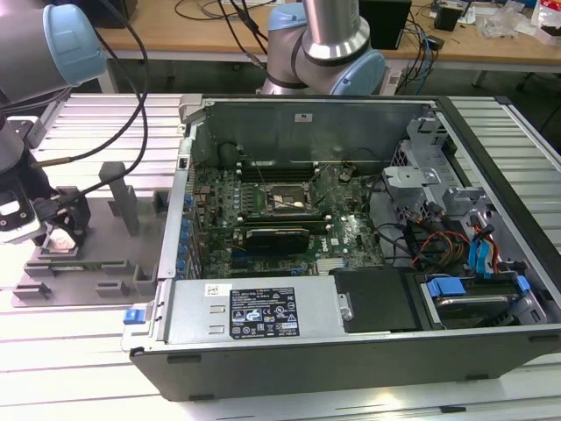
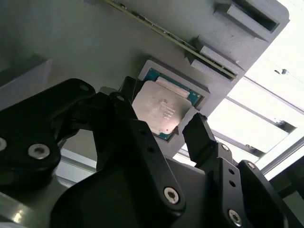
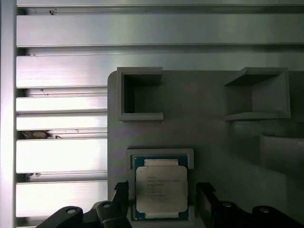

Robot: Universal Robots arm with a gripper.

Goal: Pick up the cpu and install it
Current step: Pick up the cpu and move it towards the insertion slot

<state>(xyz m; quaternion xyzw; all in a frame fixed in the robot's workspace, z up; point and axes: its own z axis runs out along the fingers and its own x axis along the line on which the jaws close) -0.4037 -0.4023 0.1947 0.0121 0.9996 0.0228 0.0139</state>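
The cpu [image 3: 160,192], a flat square chip with a silvery top and green edge, lies in a shallow pocket of the grey plastic tray [image 3: 204,133]. In the second wrist view the cpu [image 2: 159,110] sits between my two black fingers. My gripper [image 3: 163,202] is open, one finger [image 3: 121,194] on each side of the chip with a small gap to it. In the exterior view my gripper [image 1: 54,232] hangs low over the tray [image 1: 96,263] at the exterior view's left. The motherboard's socket [image 1: 282,202] lies open inside the computer case [image 1: 351,333].
Upright grey posts [image 1: 123,197] and square holders [image 3: 140,95] rise from the tray near my gripper. The case's metal wall [image 1: 180,202] stands between tray and motherboard. Cables and drive bays [image 1: 456,237] crowd the case at the exterior view's right. A ribbed aluminium table [image 1: 105,114] lies beneath.
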